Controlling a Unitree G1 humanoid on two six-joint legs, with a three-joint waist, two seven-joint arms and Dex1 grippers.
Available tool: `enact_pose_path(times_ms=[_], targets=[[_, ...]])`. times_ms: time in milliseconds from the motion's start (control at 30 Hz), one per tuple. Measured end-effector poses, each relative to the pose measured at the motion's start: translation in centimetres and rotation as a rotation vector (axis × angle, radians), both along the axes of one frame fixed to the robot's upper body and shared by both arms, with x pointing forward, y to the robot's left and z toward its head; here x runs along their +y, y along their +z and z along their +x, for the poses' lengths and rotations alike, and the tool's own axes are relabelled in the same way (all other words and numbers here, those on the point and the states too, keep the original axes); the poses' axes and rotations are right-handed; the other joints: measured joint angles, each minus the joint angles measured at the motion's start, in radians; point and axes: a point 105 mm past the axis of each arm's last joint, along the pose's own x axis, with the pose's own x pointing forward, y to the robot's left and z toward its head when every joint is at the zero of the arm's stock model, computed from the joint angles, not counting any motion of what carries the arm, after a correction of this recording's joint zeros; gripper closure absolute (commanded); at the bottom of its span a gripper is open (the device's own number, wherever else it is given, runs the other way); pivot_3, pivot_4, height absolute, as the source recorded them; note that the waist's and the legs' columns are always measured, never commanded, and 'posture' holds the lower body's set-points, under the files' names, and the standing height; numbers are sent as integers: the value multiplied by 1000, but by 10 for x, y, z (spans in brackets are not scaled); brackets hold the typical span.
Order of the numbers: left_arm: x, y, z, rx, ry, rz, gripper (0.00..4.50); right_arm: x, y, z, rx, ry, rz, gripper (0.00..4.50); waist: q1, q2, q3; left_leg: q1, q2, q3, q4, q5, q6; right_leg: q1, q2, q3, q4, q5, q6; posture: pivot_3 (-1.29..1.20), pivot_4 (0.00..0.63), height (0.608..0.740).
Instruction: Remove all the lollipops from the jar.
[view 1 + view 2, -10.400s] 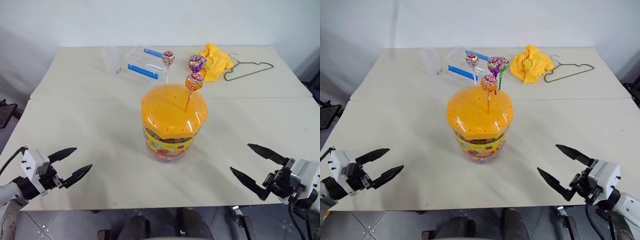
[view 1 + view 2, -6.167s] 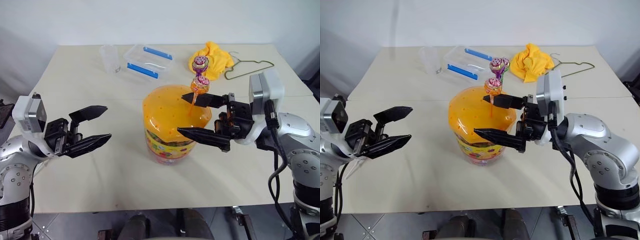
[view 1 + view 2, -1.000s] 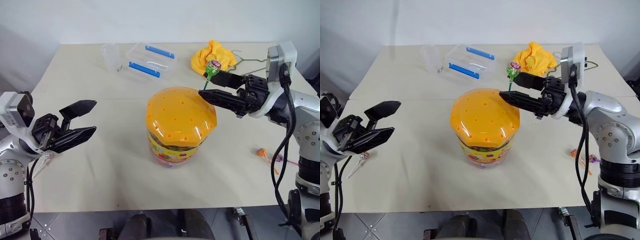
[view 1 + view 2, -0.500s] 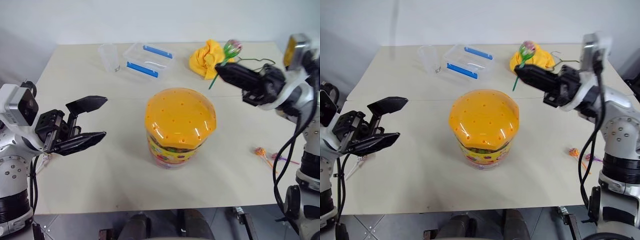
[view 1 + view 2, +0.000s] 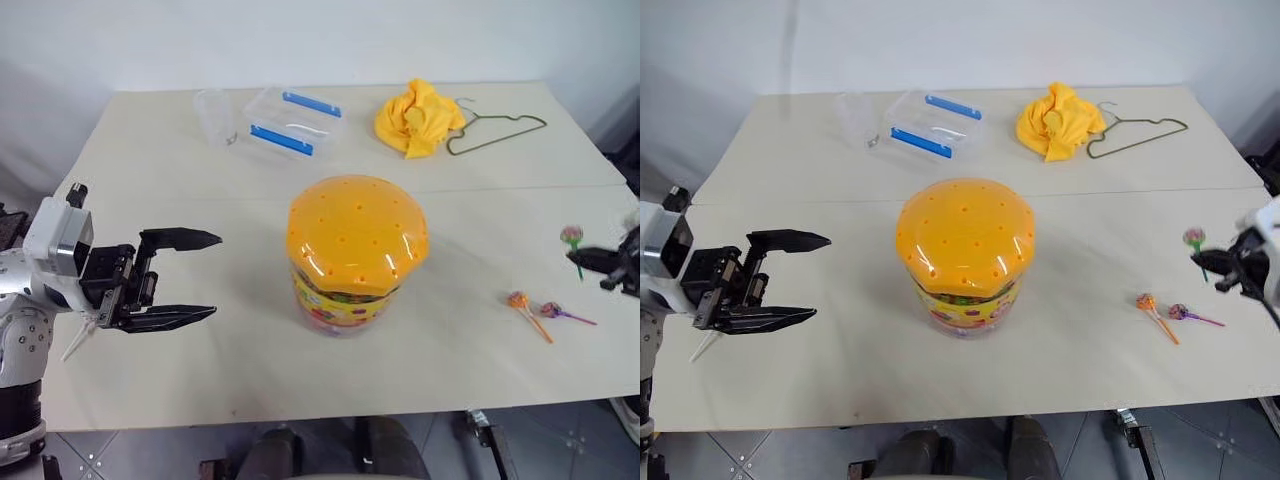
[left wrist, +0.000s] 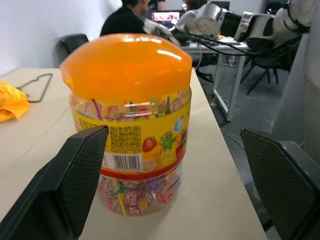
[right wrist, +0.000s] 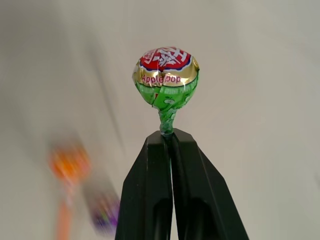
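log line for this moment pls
right gripper shut on green lollipop | three lollipops on table | jar lid bare | left gripper open

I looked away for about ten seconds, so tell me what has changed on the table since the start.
The jar had lollipops sticking out of its lid; none stick out now. Two lollipops lie on the table to its right. The right claw has swung out to the right, shut on a green lollipop. The left claw rose, open, facing the jar. The box, cloth and hanger stayed.

Head stereo cams look down over table [image 5: 200, 380]; L wrist cam faces jar [image 6: 131, 125] close.
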Motion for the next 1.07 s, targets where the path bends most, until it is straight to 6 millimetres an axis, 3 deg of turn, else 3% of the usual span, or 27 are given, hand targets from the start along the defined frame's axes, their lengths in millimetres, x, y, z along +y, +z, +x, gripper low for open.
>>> enact_pose_path(times_ms=[100, 233, 367, 467, 700, 833, 967, 1067], targets=[[-1, 1, -1, -10, -12, 4, 0, -10, -19, -4, 18, -38, 14, 3792, -2, 0, 0, 0, 1, 0, 0, 0, -1, 0, 0, 2, 0, 0, 0, 0, 150, 740], [0, 1, -1, -8, -7, 22, 0, -15, -36, -9, 43, -56, 24, 2433, 0, 1, 0, -1, 1, 0, 0, 0, -1, -3, 0, 2, 2, 0, 0, 0, 150, 740], [2, -2, 2, 10, 31, 34, 0, -14, -34, -8, 28, -37, 29, 1057, 1, 1, 0, -1, 1, 0, 0, 0, -1, -3, 0, 2, 2, 0, 0, 0, 150, 740], [6, -6, 7, 29, 82, 46, 0, -8, -22, -11, -34, 28, 75, 24, 3, 1, 0, -1, 1, 0, 0, 0, -1, -3, 0, 2, 2, 0, 0, 0, 150, 740], [27, -19, 23, 52, 229, 58, 0, 50, 32, -14, -358, 350, 279, 24, 2, 1, 0, -1, 1, 0, 0, 0, -1, -3, 1, 2, 4, 0, 0, 0, 150, 740], [43, -28, 33, 51, 340, 77, 0, 98, 61, -19, -459, 560, 316, 24, 2, 1, 0, -2, 1, -1, 0, 0, -2, -4, 1, 2, 5, 0, 0, 0, 150, 740], [60, -36, 37, 36, 459, 88, 0, 154, 65, -36, -455, 832, 250, 24, 3, 1, 0, -2, 1, -1, 0, 0, -2, -4, 0, 2, 4, 0, 0, 0, 150, 740], [68, -44, 37, 28, 534, 73, 0, 178, 55, -43, -476, 935, 248, 24, 7, 0, 0, -2, 1, -2, 0, -1, -1, -3, -1, 2, 4, 0, 0, 0, 150, 740]])
